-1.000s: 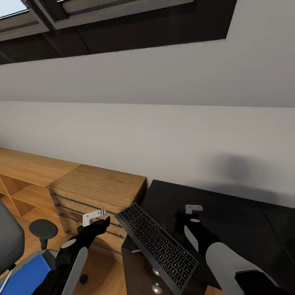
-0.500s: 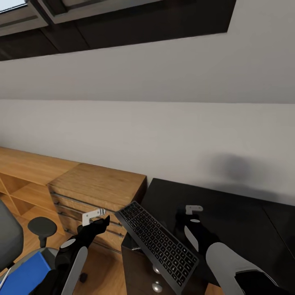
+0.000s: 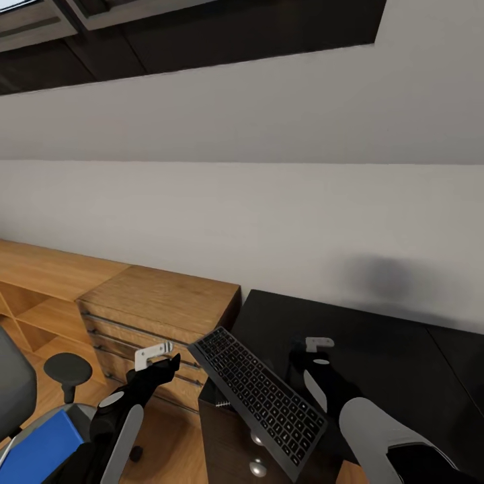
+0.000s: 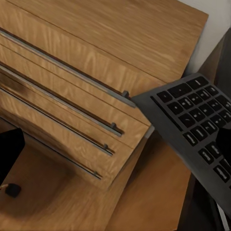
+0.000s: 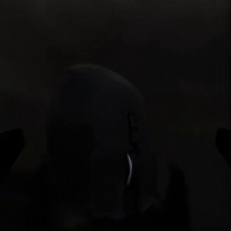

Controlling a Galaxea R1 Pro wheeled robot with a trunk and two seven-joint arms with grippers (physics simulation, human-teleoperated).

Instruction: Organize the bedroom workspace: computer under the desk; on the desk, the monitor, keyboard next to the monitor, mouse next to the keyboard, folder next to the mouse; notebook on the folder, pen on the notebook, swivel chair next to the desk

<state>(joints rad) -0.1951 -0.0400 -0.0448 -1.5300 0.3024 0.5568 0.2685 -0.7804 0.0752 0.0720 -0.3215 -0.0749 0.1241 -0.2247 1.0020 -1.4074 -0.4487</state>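
The view has tilted slightly since a second ago; the things themselves hold their places. The keyboard (image 3: 259, 400) lies across the near-left corner of the desk (image 3: 376, 349), overhanging it. The right gripper (image 3: 317, 344) hovers over the mouse (image 5: 98, 144) (dim), fingers apart; the left gripper (image 3: 153, 355) is in front of the wood cabinet.

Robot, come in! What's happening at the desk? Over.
Left end effector in front of the wood cabinet. Right end effector above the desk. Keyboard overhanging the desk's corner. Folder on swivel chair.

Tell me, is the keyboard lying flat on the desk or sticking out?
Sticking out. The keyboard lies askew at the black desk corner, its end hanging past the edge toward the wooden cabinet.
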